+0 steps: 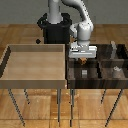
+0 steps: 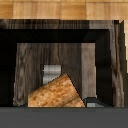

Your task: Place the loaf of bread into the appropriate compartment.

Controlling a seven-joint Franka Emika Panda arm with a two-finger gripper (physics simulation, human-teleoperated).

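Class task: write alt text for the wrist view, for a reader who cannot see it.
A brown, tan-speckled loaf of bread, tilted, fills the foreground above a dark wooden compartment. A small grey object lies on the compartment floor behind the loaf, and a gripper fingertip shows beside it. Light wooden flooring lies beyond.

The white robot arm's pincer [image 1: 83, 58] holds a tiny brown bread block [image 1: 83, 61] over the dark wooden box with compartments [image 1: 97, 80].

speckled orange-brown bread loaf [image 2: 55, 93] | dark streaked wooden compartment box [image 1: 120, 80] | pale tan wooden tray [image 1: 35, 77]
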